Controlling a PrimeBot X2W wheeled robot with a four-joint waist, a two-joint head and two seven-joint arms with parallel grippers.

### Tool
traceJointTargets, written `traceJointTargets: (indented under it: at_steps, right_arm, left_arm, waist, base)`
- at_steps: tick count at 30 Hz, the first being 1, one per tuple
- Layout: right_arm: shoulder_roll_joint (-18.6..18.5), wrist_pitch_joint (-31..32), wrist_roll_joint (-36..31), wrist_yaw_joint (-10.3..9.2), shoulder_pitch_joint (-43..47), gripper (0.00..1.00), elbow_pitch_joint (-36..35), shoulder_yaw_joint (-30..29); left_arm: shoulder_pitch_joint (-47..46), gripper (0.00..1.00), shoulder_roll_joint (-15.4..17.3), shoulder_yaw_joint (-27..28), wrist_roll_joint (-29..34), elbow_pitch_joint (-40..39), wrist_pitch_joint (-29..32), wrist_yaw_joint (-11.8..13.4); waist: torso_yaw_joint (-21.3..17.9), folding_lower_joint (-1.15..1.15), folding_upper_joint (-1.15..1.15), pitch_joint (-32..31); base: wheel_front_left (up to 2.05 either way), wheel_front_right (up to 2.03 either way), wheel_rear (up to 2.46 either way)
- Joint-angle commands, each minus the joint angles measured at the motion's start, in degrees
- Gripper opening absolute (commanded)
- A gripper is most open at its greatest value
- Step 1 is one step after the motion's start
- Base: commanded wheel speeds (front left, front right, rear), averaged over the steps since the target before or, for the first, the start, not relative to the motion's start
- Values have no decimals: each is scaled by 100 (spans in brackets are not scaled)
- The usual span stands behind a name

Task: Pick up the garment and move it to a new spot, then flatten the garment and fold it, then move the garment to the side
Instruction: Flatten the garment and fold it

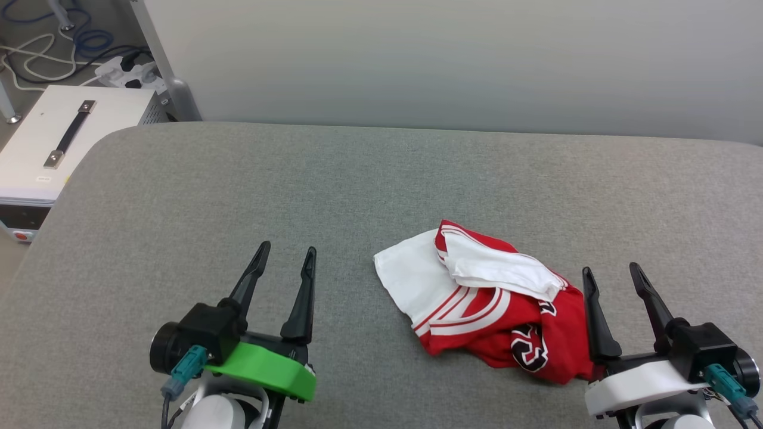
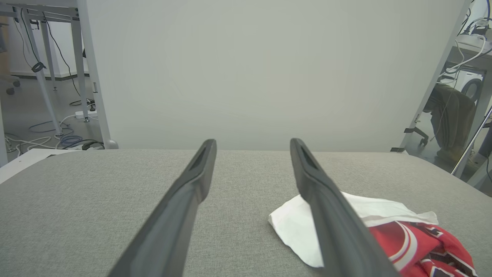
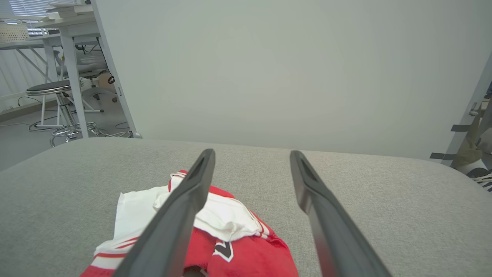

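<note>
Nearest to you, the left gripper [image 1: 288,247] sits over the grey cloth-covered table [image 1: 238,179] at the lower left of the head view. Its two dark fingers are spread apart with nothing between them. The right gripper [image 1: 610,267] sits at the lower right, its fingers likewise spread and empty. Both point away from you, toward the table's far edge.

The shirt [image 1: 495,304] lies crumpled on the table between the two grippers, much closer to the right one. Its red hem comes just beside the right gripper's inner finger and the white mount below it; you cannot tell from the head view whether cloth and finger touch. In the right wrist view the shirt lies at the lower left and reaches into the space between the fingers, and the left finger crosses in front of it. The left gripper is well apart from the shirt, with a strip of bare table between its fingers and the white sleeve, the part nearest that side. In the left wrist view the shirt sits at the lower right, partly behind the right finger.

A white sleeve is folded over the red body, striped trim curves beneath it, and part of a black number shows on the side toward the right gripper.

Beyond the shirt the table runs bare to its rounded far edge, with a pale panel [image 1: 453,59] behind it. Past the far left corner stands a white box [image 1: 36,155] with a black handle, and beyond that a power strip [image 1: 128,72] and loose cables [image 1: 36,65].
</note>
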Motion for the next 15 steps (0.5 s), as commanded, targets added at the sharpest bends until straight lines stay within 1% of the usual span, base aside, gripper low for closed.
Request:
traceJointTargets:
  at_steps: [1, 4, 6, 8, 11, 14, 15]
  right_arm:
    - [-7, 32, 131, -6, 15, 100, 25, 12]
    - [-101, 310, 62, -6, -97, 100, -43, 169]
    - [-293, 642, 117, -6, -220, 100, -125, 348]
    - [-530, 1213, 366, -6, -386, 100, -212, 603]
    - [-1002, 2166, 657, -6, -693, 100, -397, 995]
    - [-1472, 3367, 1146, -6, -1110, 100, -574, 1386]
    - [-1572, 3717, 1304, -6, -1233, 100, -610, 1467]
  left_arm:
    - [63, 100, -49, 59, 75, 32, -33, -51]
    - [27, 100, -119, 119, 137, 23, -33, -110]
    - [12, 100, -165, 145, 157, -8, -33, -141]
    - [-7, 100, -208, 170, 171, -18, -33, -164]
    - [-56, 100, -252, 178, 196, -17, -33, -183]
    - [-118, 100, -291, 187, 213, 4, -33, -194]
    - [-133, 100, -299, 166, 217, 31, -33, -197]
  waist:
    - [29, 0, 0, 29]
    - [86, 0, 0, 101]
    - [140, 0, 0, 160]
    - [202, 0, 0, 234]
    - [299, 0, 0, 352]
    - [412, 0, 0, 489]
    - [447, 0, 0, 530]
  base:
    - [0, 0, 0]
    - [0, 0, 0]
    - [0, 0, 0]
    - [0, 0, 0]
    - [0, 0, 0]
    - [0, 0, 0]
    - [0, 0, 0]
